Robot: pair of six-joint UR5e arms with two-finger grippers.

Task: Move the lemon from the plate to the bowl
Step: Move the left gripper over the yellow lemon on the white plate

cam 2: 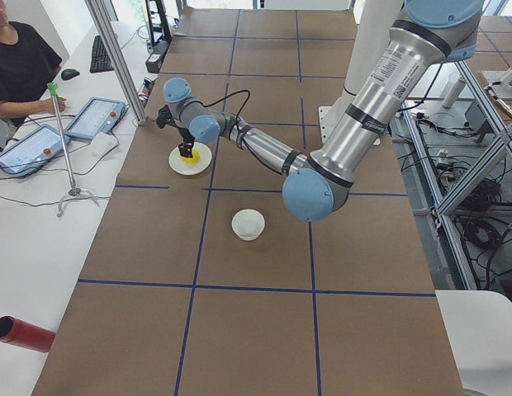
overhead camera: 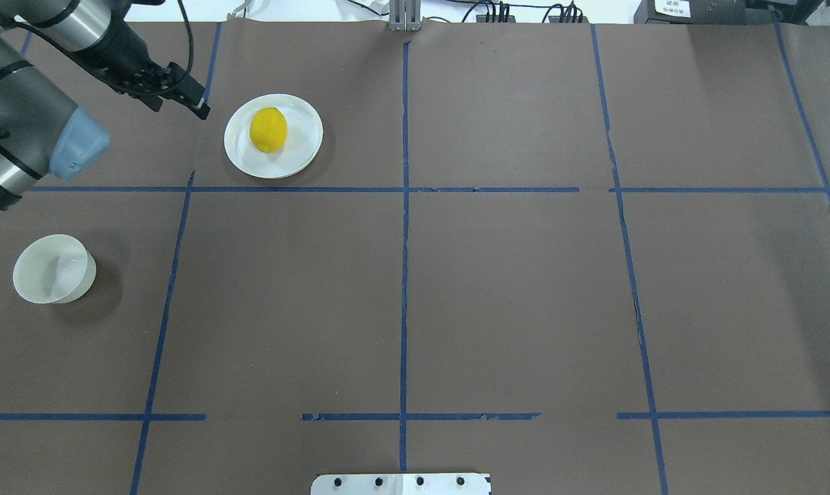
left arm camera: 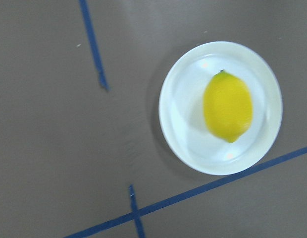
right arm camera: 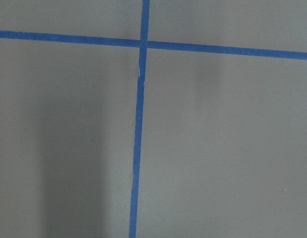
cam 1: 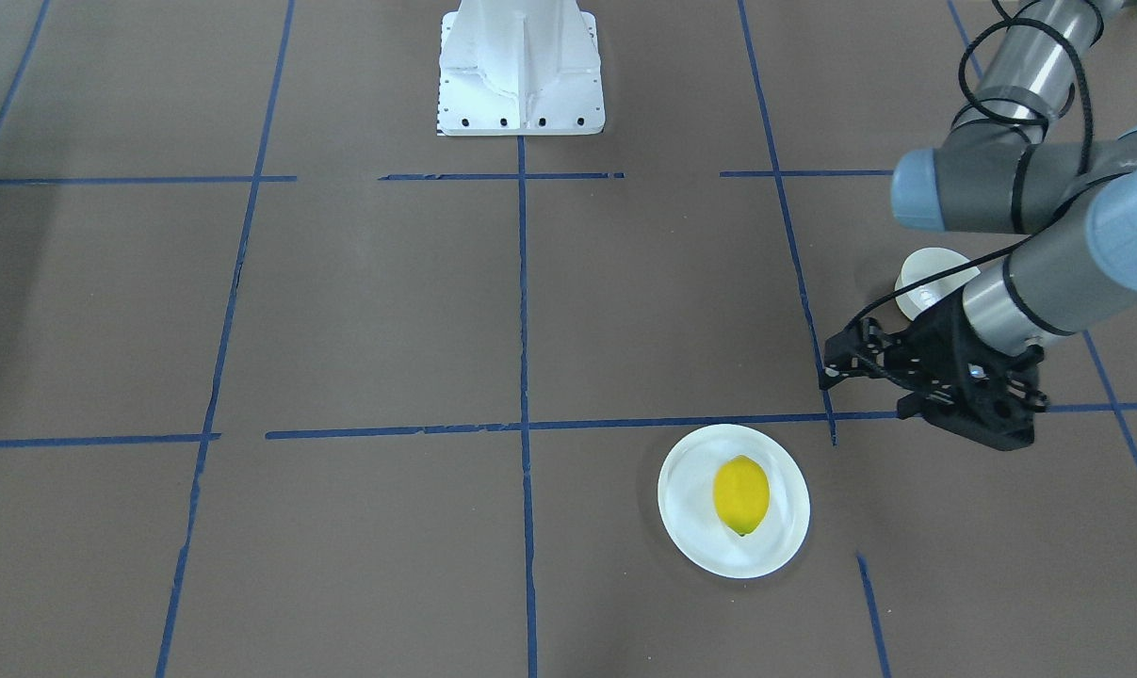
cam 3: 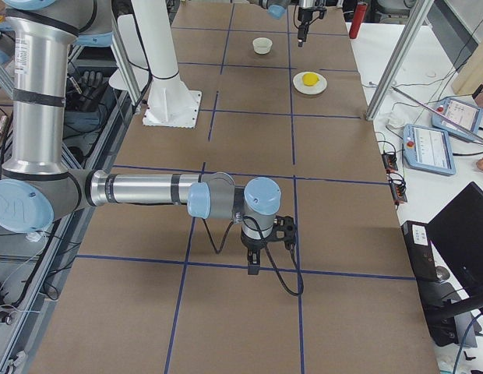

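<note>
Left fingers, spread wide open, hover just short of the plate, likely lining up on the lemon ahead; bowl sits well behind them.

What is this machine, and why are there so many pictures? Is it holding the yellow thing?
It is a robot with two arms, each ending in a two-finger pincher called a gripper. Six cameras caught one moment: one faces the robot, one looks from above, one from each table end, one rides on each wrist. On the brown table lie a white plate with the yellow lemon on it, and a small empty bowl apart. The lemon is not held. The left gripper hangs open beside the plate. The right gripper hovers far off over blue tape lines, wide open.
</note>
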